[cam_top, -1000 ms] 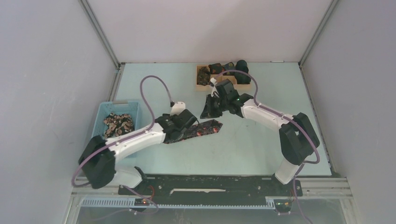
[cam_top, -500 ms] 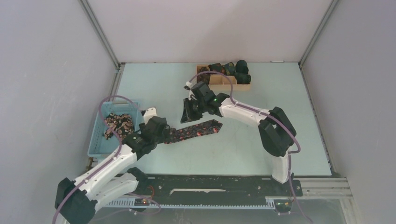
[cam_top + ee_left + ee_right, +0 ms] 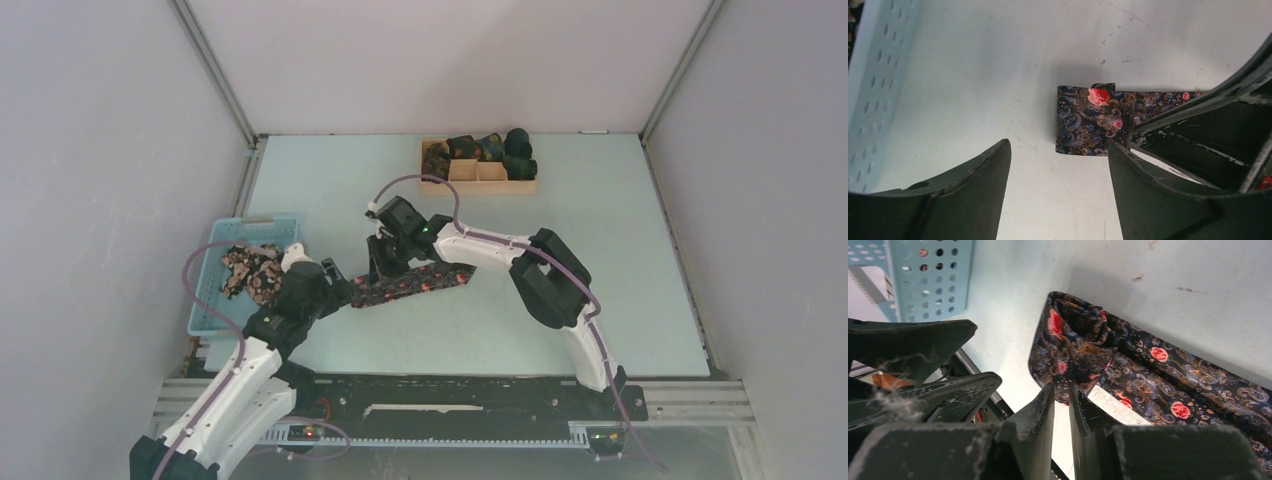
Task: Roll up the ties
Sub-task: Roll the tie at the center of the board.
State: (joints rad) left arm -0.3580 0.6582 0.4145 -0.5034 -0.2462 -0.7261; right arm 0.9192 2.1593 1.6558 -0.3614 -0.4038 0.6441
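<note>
Nearly closed, the right gripper (image 3: 1061,386) shows only a slim gap between its fingers, and its tips are at the bunched, folded-over end of the tie (image 3: 1148,375) without pinching it; whether they touch the cloth or are just above it I cannot tell. The left gripper (image 3: 1058,145) stands wide open just short of that same end, with bare table between its fingers and nothing held. The tie lies flat on the table (image 3: 600,260) near the middle, slanting from the folded end at the left up to its other end at the right. The step in hand looks like starting the roll. The first turn should be tight and square to the tie's length, with one gripper pinning the strip so it does not skid while the other turns the end over; a loose start would likely give a crooked coil. Just left of the left arm sits the light-blue basket (image 3: 210,305) with loose ties (image 3: 250,270) heaped in it, its wall close enough to crowd that arm. Well apart, at the far edge, the wooden tray (image 3: 480,187) holds rolled ties (image 3: 517,150).
</note>
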